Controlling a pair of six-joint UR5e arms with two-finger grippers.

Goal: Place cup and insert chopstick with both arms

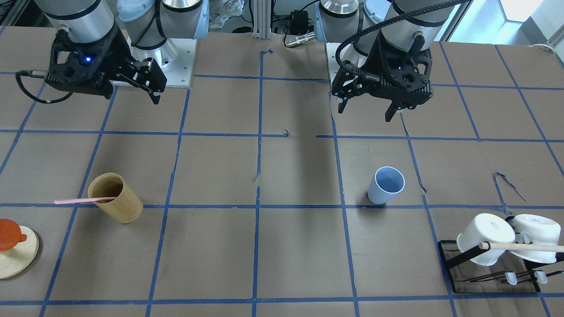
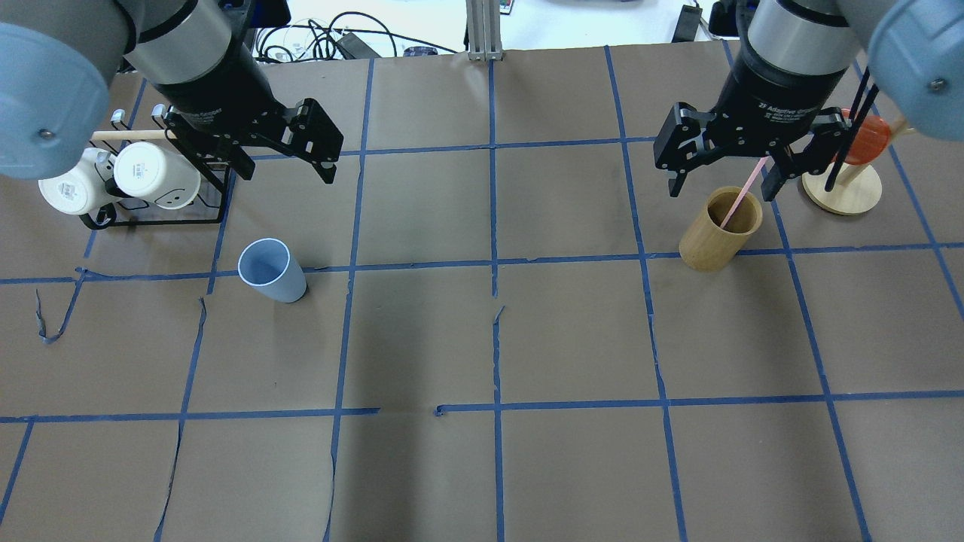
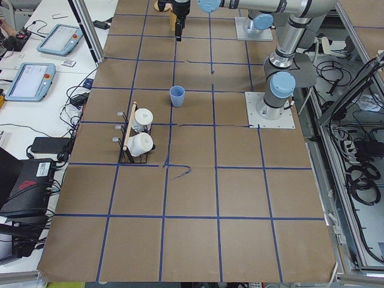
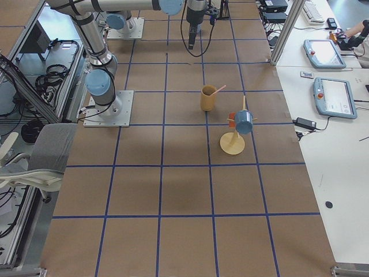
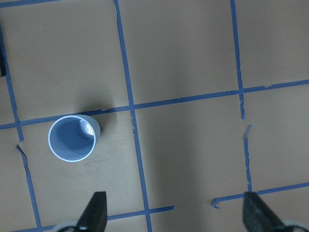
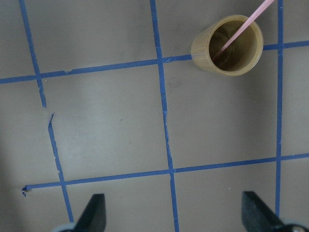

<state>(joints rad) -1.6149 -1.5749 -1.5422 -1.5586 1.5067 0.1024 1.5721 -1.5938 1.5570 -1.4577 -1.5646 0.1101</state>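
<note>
The light-blue cup [image 1: 386,185] stands upright on the brown table paper; it also shows in the overhead view [image 2: 271,269] and the left wrist view [image 5: 72,138]. My left gripper [image 2: 288,172] is open and empty, high above the table just behind the cup. The pink chopstick [image 2: 742,196] leans inside a tan wooden cylinder [image 2: 719,233], its top end sticking out over the rim. My right gripper [image 2: 723,188] is open and empty, high above the cylinder. The right wrist view shows the chopstick [image 6: 241,31] in the cylinder [image 6: 227,46].
A black rack [image 2: 162,220] with two white mugs and a beige wooden rod stands near my left arm. A round wooden stand [image 2: 843,188] with an orange piece stands beside the cylinder. Blue tape lines grid the table.
</note>
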